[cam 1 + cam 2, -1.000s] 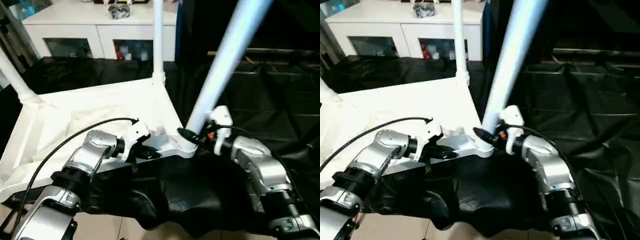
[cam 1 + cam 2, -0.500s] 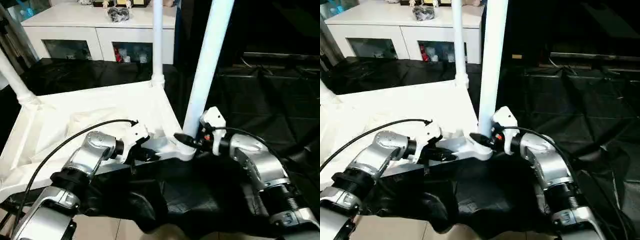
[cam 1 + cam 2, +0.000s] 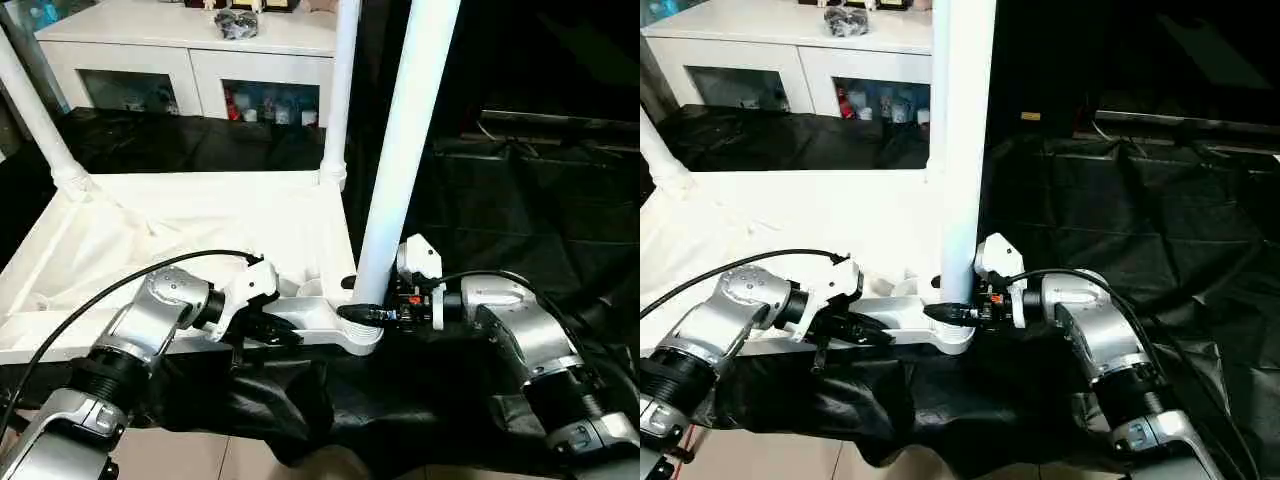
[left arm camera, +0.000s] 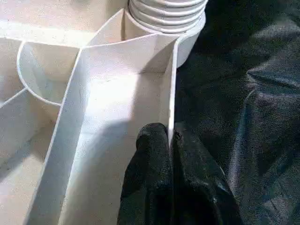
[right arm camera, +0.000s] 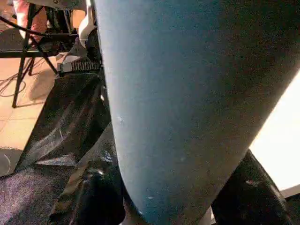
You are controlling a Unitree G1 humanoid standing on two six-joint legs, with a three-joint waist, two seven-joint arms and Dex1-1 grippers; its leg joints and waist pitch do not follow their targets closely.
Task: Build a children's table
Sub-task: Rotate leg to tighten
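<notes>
The children's table lies upside down on black cloth: its white tabletop (image 3: 200, 230) shows its ribbed underside. Two white legs stand in the far corner sockets (image 3: 340, 90) (image 3: 35, 110). A third leg (image 3: 400, 170) stands upright in the near right socket. My right gripper (image 3: 368, 313) is shut on this leg's base, one black finger (image 5: 93, 197) on each side of the tube (image 5: 187, 93). My left gripper (image 3: 275, 330) is shut on the tabletop's thin near rim wall (image 4: 171, 84), just left of that socket, with the leg's ridged foot (image 4: 166, 14) beyond the fingers (image 4: 150, 159).
A white cabinet (image 3: 200, 70) with glass doors stands behind the work. Black cloth (image 3: 520, 200) drapes the surface to the right and hangs over the front edge. Light floor tiles (image 3: 200, 460) show below. A black stand (image 5: 28, 47) is on the floor.
The leg in my right gripper has swung from leaning right to standing upright in the near right socket. The head camera has shifted. My left gripper keeps its hold on the rim.
</notes>
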